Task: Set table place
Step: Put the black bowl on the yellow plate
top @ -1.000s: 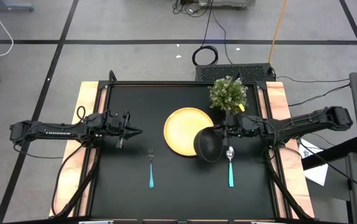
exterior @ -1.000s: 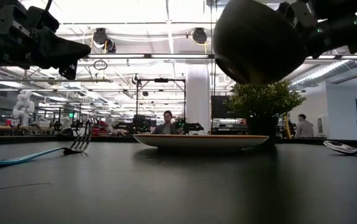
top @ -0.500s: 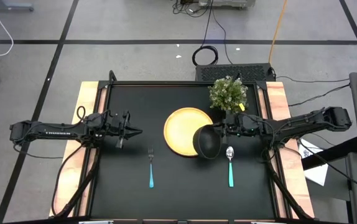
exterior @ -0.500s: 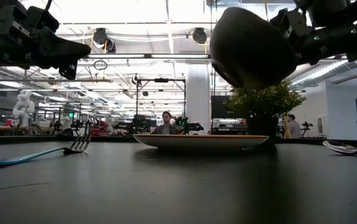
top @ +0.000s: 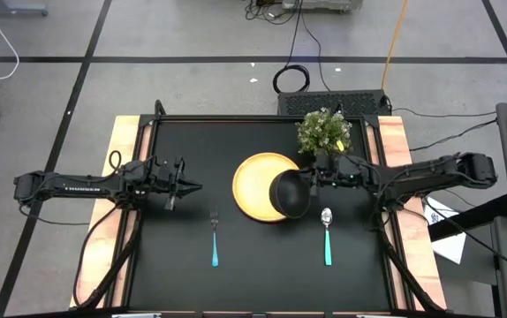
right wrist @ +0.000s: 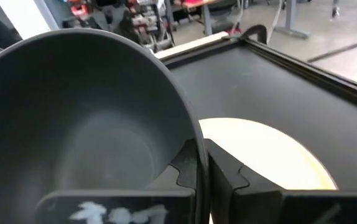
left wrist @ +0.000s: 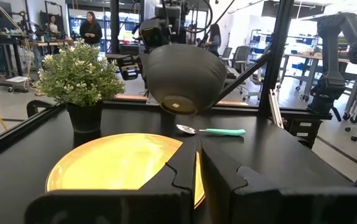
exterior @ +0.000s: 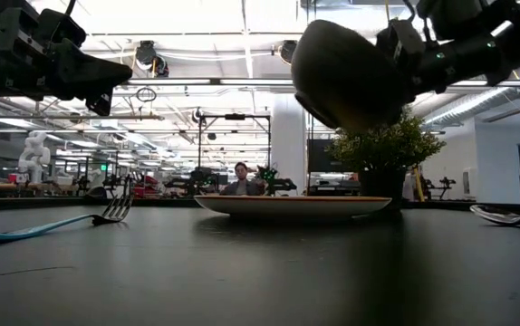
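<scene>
The round yellow plate (top: 255, 187) lies flat on the black table (top: 183, 283); it also shows in the low view (exterior: 292, 206). My right gripper (top: 312, 182) is shut on the black bowl (top: 290, 194), held in the air over the plate's right edge and seen from below in the low view (exterior: 346, 77). The teal-handled fork (top: 215, 237) lies left of the plate and the teal-handled spoon (top: 327, 231) lies right of it. My left gripper (top: 193, 186) is shut and empty above the table, left of the plate. My right gripper pinches the bowl's rim (right wrist: 191, 140) on the side nearest the table's right edge, one finger inside the bowl and one outside. The fingers come level from the table's right. The bowl is lifted clear and tilted, its base (left wrist: 178, 104) above the plate.
A bushy green potted plant (top: 324, 132) stands on the table just beyond the plate and close to my right arm. Light wooden strips (top: 123, 150) run along the table's left and right sides. People show in the room behind the table.
My right gripper has carried the bowl a little toward the table's left and far edges, from beside the spoon's head to over the plate's right edge. The bowl stays lifted and tips a little more.
</scene>
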### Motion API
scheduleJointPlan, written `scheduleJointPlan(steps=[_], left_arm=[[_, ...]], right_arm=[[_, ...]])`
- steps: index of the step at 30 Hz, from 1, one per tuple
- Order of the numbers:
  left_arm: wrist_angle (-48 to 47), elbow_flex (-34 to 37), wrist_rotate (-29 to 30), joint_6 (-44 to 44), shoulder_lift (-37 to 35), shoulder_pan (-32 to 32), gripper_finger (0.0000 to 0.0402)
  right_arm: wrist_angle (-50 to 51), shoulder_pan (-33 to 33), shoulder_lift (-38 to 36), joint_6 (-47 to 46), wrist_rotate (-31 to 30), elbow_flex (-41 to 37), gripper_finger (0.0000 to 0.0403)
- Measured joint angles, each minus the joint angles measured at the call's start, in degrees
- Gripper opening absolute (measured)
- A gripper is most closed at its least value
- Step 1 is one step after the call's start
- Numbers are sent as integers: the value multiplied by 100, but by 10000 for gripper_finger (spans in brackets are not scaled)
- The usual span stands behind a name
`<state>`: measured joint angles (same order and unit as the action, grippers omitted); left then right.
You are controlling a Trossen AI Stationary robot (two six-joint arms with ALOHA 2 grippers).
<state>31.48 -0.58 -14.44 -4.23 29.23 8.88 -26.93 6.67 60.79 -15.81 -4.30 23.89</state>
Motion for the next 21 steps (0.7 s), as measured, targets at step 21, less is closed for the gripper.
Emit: scheduleJointPlan(steps=[21], left_arm=[[2, 0, 3, 96, -2, 2, 26]], right_arm=[[773, 1023, 586, 69, 1124, 575, 4]])
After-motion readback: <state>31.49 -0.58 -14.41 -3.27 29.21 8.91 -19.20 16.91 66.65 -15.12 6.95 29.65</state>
